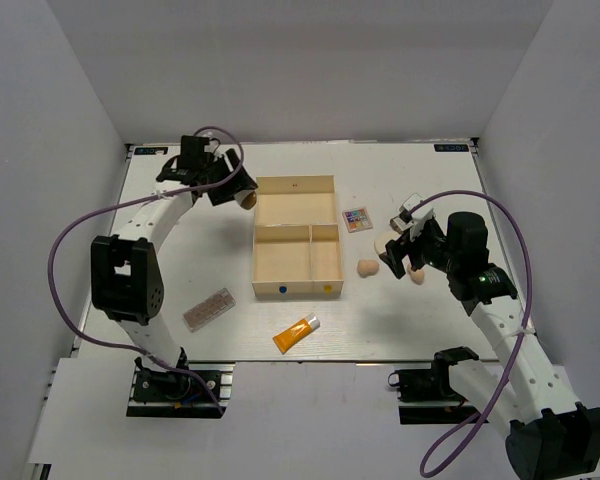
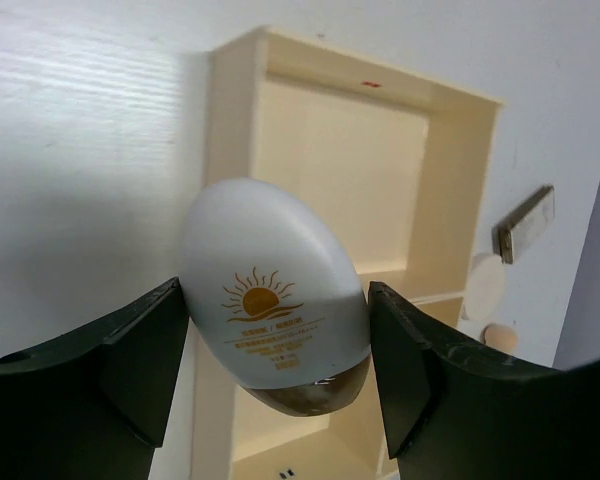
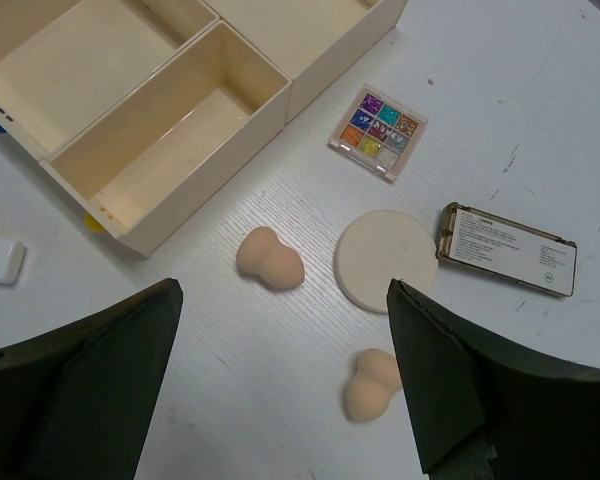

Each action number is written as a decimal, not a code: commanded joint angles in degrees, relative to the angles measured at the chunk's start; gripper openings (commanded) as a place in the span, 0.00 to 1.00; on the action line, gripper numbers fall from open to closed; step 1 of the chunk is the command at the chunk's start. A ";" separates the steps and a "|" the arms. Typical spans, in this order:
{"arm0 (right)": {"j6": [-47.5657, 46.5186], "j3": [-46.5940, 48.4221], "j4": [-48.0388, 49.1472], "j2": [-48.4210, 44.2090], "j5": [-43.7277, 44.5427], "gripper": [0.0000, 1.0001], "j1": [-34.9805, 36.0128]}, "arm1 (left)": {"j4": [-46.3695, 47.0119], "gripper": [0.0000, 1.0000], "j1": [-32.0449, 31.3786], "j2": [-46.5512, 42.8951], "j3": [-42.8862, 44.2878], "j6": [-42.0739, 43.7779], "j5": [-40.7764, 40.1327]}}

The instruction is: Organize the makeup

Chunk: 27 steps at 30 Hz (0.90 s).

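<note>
My left gripper [image 1: 235,190] is shut on a white oval bottle [image 2: 275,300] with a sun logo and brown cap, held at the tray's far left corner. My right gripper [image 1: 395,250] is open and empty above two peach sponges [image 3: 270,258] [image 3: 372,385]; its view also shows the cream round pad [image 3: 385,260], the dark flat case [image 3: 510,250] and the multicolour palette [image 3: 378,132]. The orange tube [image 1: 296,334] and the speckled brown palette [image 1: 209,309] lie near the front.
The pale wooden three-compartment tray [image 1: 254,240] stands mid-table; its compartments show nothing inside. It also shows in the left wrist view [image 2: 235,120] and the right wrist view [image 3: 280,75]. White walls close in the table on three sides.
</note>
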 commanded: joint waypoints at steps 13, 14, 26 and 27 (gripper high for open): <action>0.54 -1.00 2.03 0.75 0.44 0.89 0.08 | -2.92 0.20 -11.59 16.54 23.38 4.28 -11.24; 0.45 -1.00 2.02 0.75 0.44 0.89 0.17 | -3.10 0.22 -12.29 17.42 24.09 3.75 -12.03; 0.27 -1.09 2.11 0.92 0.44 0.89 0.00 | -6.17 0.55 -15.19 21.74 26.91 3.66 -17.92; 0.27 -1.18 2.03 0.92 0.53 0.89 0.17 | -6.26 0.60 -15.71 21.48 26.91 3.66 -17.93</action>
